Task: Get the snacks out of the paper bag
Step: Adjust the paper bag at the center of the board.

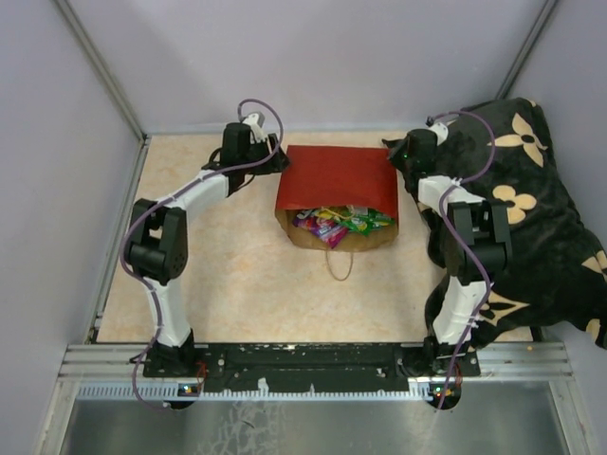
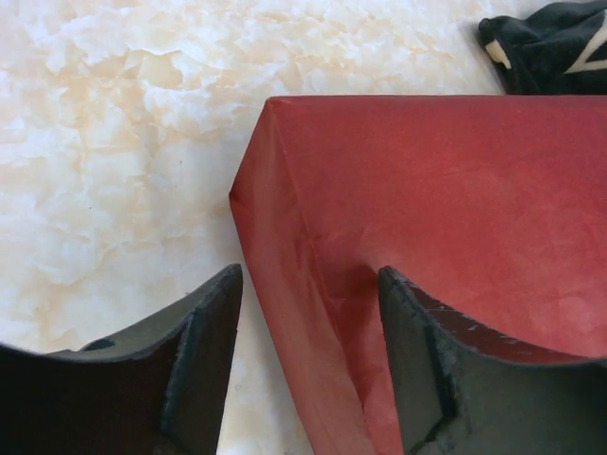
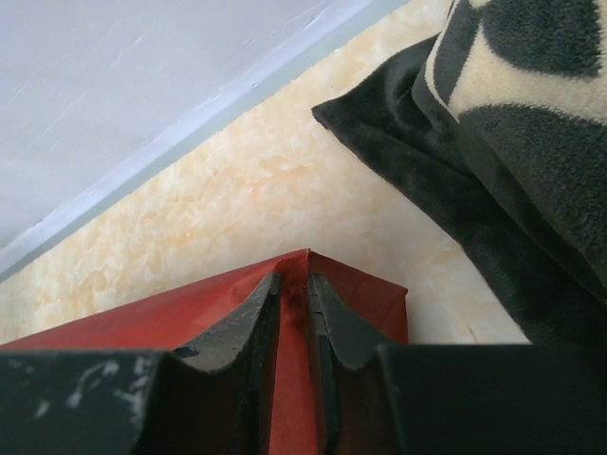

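Top view: red paper bag (image 1: 337, 175) lies flat mid-table (image 1: 237, 275), mouth toward 6 o'clock. Candy packets (image 1: 337, 224) sit in the mouth; the twine handle (image 1: 340, 265) loops out at 6. Left gripper (image 1: 269, 154) is at the bag's 10 o'clock corner, right gripper (image 1: 404, 156) at its 2 o'clock corner. Black flowered cushion (image 1: 531, 209) is at 3.

Left wrist: fingers apart, straddling the bag's (image 2: 455, 190) corner edge, not clamped.

Right wrist: fingers pinched together on a raised ridge of red paper (image 3: 114, 322) at the corner. Cushion (image 3: 512, 142) at 2 o'clock.
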Robot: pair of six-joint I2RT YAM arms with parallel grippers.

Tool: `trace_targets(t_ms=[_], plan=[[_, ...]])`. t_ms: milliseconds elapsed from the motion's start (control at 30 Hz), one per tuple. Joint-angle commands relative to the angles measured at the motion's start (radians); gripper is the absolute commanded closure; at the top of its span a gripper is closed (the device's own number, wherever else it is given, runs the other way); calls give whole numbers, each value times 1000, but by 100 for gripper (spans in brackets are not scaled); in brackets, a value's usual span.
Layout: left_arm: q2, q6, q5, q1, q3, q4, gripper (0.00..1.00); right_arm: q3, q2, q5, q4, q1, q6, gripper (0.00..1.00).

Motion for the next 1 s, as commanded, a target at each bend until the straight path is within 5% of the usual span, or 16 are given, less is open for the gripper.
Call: trace_targets(t_ms=[0, 233, 333, 500, 633, 733, 867, 967], plan=[[40, -30, 34, -10, -3, 66, 41, 29, 34, -52, 45, 5, 21, 84], [131, -39, 10, -10, 110, 57, 61, 61, 61, -44, 44, 5, 33, 86], [173, -28, 0, -8, 190, 30, 90, 102, 79, -37, 21, 5, 30, 87], [244, -16, -20, -7, 342, -18, 94, 214, 133, -41, -28, 5, 28, 90], [295, 12, -37, -5, 478, -69, 92, 381, 202, -41, -111, 4, -10, 91], [302, 63, -29, -5, 567, -150, 82, 454, 210, -53, -177, 5, -42, 82], [186, 140, -49, -5, 478, -197, 60, 293, 79, -72, -103, 5, -53, 40], [34, 170, -49, -10, 237, -132, 41, 111, -78, -68, -24, 5, -40, 19]])
